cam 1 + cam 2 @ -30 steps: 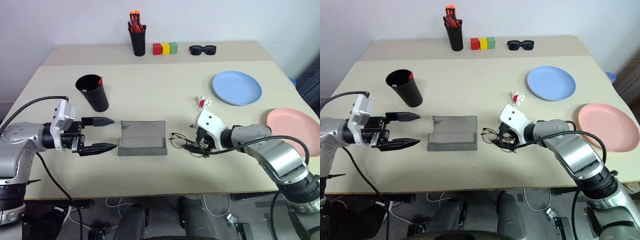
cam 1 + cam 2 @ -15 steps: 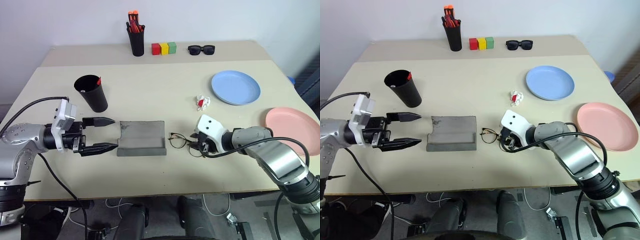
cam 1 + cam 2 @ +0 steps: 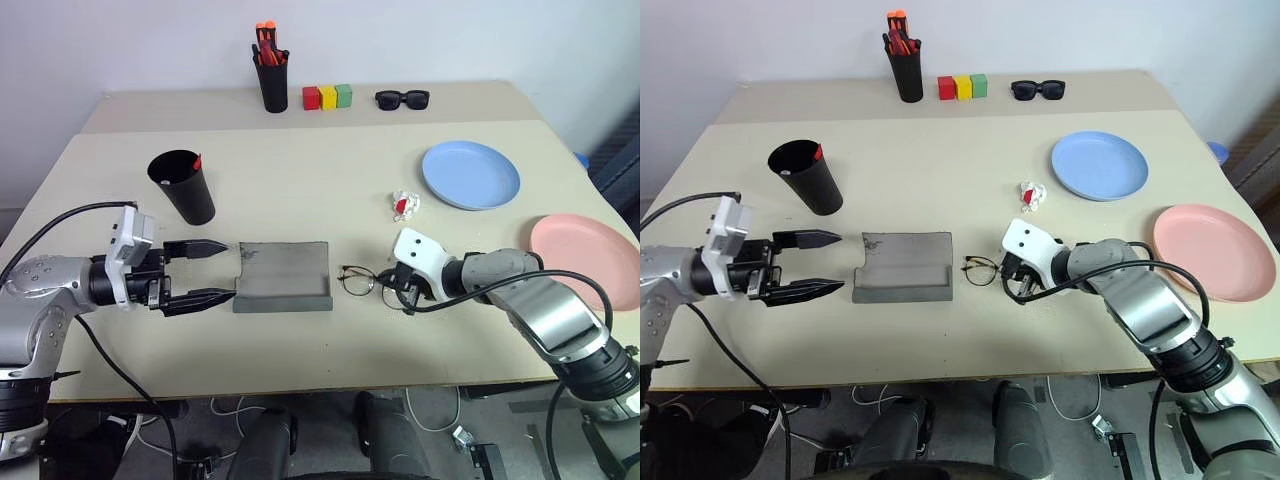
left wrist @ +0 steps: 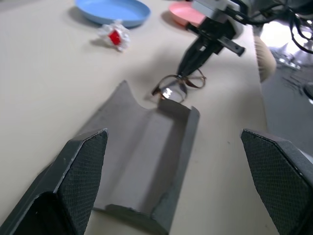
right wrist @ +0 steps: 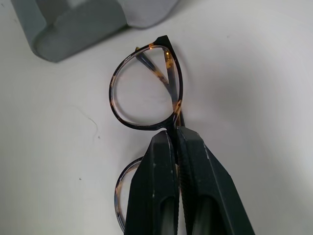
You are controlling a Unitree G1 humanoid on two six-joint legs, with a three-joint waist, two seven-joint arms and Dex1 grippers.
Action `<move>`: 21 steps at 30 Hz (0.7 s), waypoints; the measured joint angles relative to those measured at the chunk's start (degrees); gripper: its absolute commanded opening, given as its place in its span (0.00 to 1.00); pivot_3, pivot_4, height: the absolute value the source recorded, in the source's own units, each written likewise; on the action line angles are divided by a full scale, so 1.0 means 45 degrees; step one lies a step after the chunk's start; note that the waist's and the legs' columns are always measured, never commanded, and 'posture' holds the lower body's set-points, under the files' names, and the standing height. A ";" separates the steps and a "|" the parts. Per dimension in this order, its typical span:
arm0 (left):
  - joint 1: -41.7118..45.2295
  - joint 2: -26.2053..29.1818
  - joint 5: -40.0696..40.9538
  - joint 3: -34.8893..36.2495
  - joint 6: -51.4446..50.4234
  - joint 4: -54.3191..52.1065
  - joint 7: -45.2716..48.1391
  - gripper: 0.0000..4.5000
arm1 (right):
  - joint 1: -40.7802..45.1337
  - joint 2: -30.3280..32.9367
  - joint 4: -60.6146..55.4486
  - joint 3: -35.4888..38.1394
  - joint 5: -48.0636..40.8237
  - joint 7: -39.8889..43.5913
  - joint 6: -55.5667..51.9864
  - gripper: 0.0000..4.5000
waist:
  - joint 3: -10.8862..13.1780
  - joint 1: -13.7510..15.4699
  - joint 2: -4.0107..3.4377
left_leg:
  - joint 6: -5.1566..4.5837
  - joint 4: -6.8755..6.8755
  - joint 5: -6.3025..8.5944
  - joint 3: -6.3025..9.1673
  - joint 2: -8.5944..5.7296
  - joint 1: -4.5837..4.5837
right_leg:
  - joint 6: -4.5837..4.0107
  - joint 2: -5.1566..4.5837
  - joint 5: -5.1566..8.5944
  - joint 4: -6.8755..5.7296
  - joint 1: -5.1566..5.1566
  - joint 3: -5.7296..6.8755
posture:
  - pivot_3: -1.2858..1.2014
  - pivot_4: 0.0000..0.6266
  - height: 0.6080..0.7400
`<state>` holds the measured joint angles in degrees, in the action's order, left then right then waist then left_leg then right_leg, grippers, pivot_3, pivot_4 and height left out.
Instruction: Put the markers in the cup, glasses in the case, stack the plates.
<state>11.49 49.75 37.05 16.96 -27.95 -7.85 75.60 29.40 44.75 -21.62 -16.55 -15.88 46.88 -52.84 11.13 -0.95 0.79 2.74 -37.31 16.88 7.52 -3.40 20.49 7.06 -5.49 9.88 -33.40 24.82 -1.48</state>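
Note:
The glasses (image 5: 146, 93), thin dark frames with round lenses, lie on the table just right of the open grey case (image 3: 283, 275). My right gripper (image 5: 175, 133) is shut on the glasses at the bridge between the lenses, pointing down and to the left. Left of the case, my left gripper (image 3: 230, 269) is open, its fingers aimed at the case's left end without touching it. The black cup (image 3: 183, 188) stands behind it with a red-tipped marker (image 3: 199, 160) inside. The blue plate (image 3: 471, 175) and the pink plate (image 3: 590, 262) lie apart at the right.
A black pen holder (image 3: 273, 78) with orange-capped pens, three coloured blocks (image 3: 329, 96) and black sunglasses (image 3: 404, 98) stand along the back. A crumpled white and red wrapper (image 3: 405, 203) lies between the glasses and the blue plate.
My right gripper's fingers have closed onto the bridge of the glasses. The left arm has stayed about where it was.

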 measured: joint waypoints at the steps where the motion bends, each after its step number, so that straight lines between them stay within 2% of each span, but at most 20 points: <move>1: 0.0023 0.0270 0.0033 0.0302 -0.0004 0.0271 -0.0024 0.99 | 0.0419 -0.0340 -0.0031 0.0430 -0.0445 0.0067 -0.0324 0.02 | 0.0003 -0.0062 -0.0005 | 0.0000 0.0001 0.0000 -0.0005 0.0005 0.0001 | 0.0000 0.0007 -0.0001 -0.0004 0.0010 -0.0002 | 0.52 0.24 1.00; 5: -0.0066 0.1154 0.0104 0.1430 0.0032 0.1045 0.0202 0.99 | 0.2121 -0.1284 -0.0413 0.1826 -0.1593 -0.0059 -0.0933 0.02 | 0.0005 -0.0053 -0.0007 | 0.0000 0.0033 0.0001 -0.0006 0.0026 -0.0006 | -0.0021 0.0027 0.0009 -0.0004 0.0022 0.0001 | 0.52 0.24 1.00; 8: -0.0329 0.1435 0.0142 0.1678 0.0067 0.1250 0.0426 0.99 | 0.2782 -0.2854 -0.0358 0.1994 -0.1841 -0.0749 -0.1043 0.02 | 0.0004 -0.0049 -0.0007 | 0.0000 0.0039 0.0001 -0.0006 0.0028 -0.0001 | -0.0025 0.0028 0.0009 -0.0004 0.0029 0.0002 | 0.52 0.24 1.00; 10: -0.0141 0.1434 0.0225 0.1667 -0.0016 0.1253 0.0387 0.99 | 0.2834 -0.3674 -0.0329 0.1225 -0.1625 -0.1125 -0.0613 0.02 | 0.0004 0.0008 -0.0006 | 0.0002 0.0034 0.0000 0.0000 0.0028 0.0012 | -0.0025 0.0027 0.0009 -0.0007 0.0038 0.0004 | 0.52 0.24 1.00; 12: 0.0935 0.1565 0.0590 0.1646 -0.0441 0.1307 0.0294 0.99 | 0.2852 -0.4276 -0.0141 0.0438 -0.1382 -0.1262 -0.0108 0.02 | 0.0004 0.0086 0.0023 | 0.0010 0.0012 -0.0005 0.0024 0.0025 0.0034 | -0.0030 0.0029 0.0003 -0.0012 0.0041 0.0021 | 0.52 0.24 1.00; 14: 0.1659 0.2174 0.0924 0.1708 -0.0794 0.1242 0.0341 0.99 | 0.2923 -0.4701 0.0040 -0.0346 -0.1090 -0.1302 0.0364 0.02 | -0.0001 0.0002 0.0033 | 0.0010 0.0018 -0.0004 0.0004 0.0019 0.0022 | -0.0032 0.0024 -0.0001 -0.0009 0.0040 0.0010 | 0.52 0.24 1.00; 17: 0.1038 0.2483 0.1087 0.1923 -0.0980 0.0896 0.0619 0.99 | 0.3254 -0.5742 0.1246 -0.1025 -0.0579 -0.1525 0.1190 0.02 | -0.0005 -0.0293 -0.0002 | 0.0010 0.0062 -0.0004 -0.0027 0.0025 -0.0013 | -0.0035 0.0025 0.0001 -0.0021 0.0052 -0.0004 | 0.52 0.24 1.00; 21: -0.0194 0.1950 0.1056 0.1705 -0.0944 0.0538 0.0640 0.99 | 0.3194 -0.6310 0.2995 -0.2282 0.0531 -0.1530 0.2711 0.02 | -0.0004 -0.0397 0.0015 | 0.0013 0.0063 -0.0004 -0.0034 0.0032 0.0025 | -0.0082 0.0027 0.0021 -0.0146 0.0158 0.0001 | 0.52 0.24 1.00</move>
<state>10.62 58.53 41.80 24.63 -32.20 -5.43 78.48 43.77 16.35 -8.15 -26.82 -13.49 39.99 -40.64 11.11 -2.73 0.86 2.80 -37.02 16.86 7.37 -3.26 20.60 6.70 -5.37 9.98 -34.06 25.54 -1.47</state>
